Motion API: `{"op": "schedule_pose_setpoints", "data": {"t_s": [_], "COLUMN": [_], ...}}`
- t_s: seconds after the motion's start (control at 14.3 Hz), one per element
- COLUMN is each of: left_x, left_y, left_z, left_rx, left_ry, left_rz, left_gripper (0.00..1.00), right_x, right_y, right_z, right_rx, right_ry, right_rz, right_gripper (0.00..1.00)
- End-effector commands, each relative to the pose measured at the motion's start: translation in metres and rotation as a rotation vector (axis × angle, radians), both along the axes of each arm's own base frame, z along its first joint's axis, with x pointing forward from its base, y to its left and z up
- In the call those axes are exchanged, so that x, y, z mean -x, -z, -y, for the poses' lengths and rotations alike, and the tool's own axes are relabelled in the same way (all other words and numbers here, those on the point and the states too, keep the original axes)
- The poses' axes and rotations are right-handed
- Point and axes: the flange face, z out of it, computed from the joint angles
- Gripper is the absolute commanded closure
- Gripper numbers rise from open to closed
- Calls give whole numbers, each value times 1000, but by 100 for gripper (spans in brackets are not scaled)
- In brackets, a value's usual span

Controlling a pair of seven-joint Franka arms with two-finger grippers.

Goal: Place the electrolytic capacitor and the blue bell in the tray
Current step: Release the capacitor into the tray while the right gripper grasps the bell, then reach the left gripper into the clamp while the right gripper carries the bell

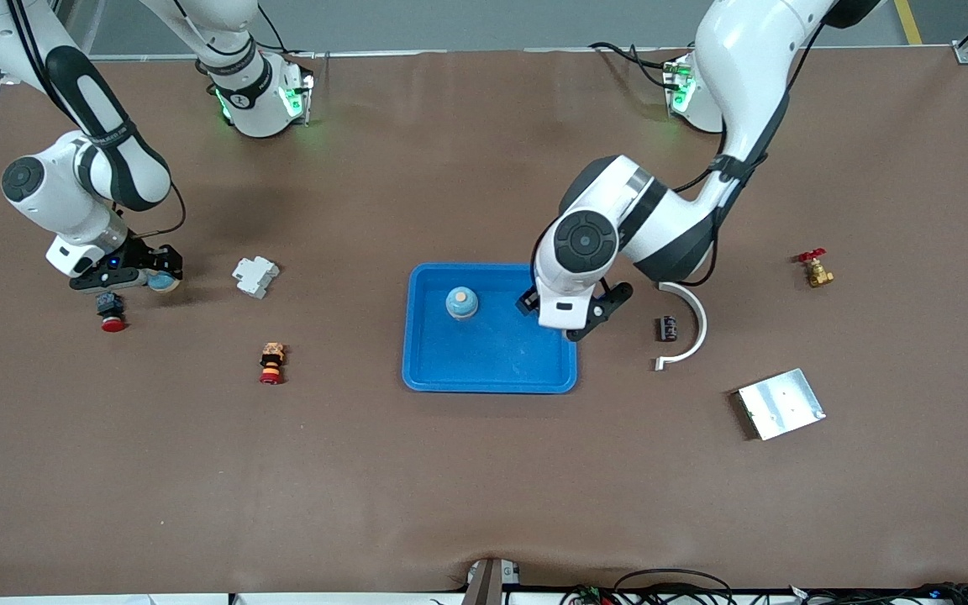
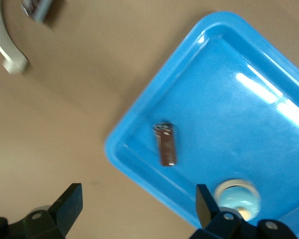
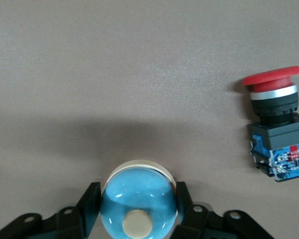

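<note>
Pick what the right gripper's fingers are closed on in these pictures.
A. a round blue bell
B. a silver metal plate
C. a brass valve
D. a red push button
A: in the right wrist view the right gripper has its fingers against both sides of the blue bell, with the red push button lying apart on the table.

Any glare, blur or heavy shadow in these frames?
Left wrist view: bright glare streaks on the tray floor, and the dark part at the frame edge is smeared. Right wrist view: sharp, soft shadow band above the blue bell. Front view: evenly lit, faint arm shadows.
</note>
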Motion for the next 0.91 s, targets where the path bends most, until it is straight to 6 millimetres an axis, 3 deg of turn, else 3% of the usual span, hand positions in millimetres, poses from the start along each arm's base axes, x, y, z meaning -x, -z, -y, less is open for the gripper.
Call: {"op": "schedule_pose_setpoints", "data": {"t_s": [0.0,0.07,0.14,0.28,0.49,0.84], "left_x": [-5,-6,-10,-17,-23,-26], "left_y": [-17,-25,-32,-49,-70,-76], "left_z": [-33,-42,-55,-91,-145,-235], "left_rx": [-26,-20,-17,-4,13,54], "left_ry": [147,171,187,236,303,432], "left_rz": [10,17,24,34,45,26], "left_gripper": [0,0,0,0,0,0], "right_x": [4,4,4,0,-13,-28], "right_y": [1,1,1,-1,-21,-67], "right_z": [-4,-4,-5,-14,-40,-110], "right_rx": [-3,-3,-4,-7,-6,-23], "right_ry": [-8,-8,-10,-24,-22,63], "right_rz": [5,5,3,1,10,-23], "right_gripper": [68,88,100,100,100,100]}}
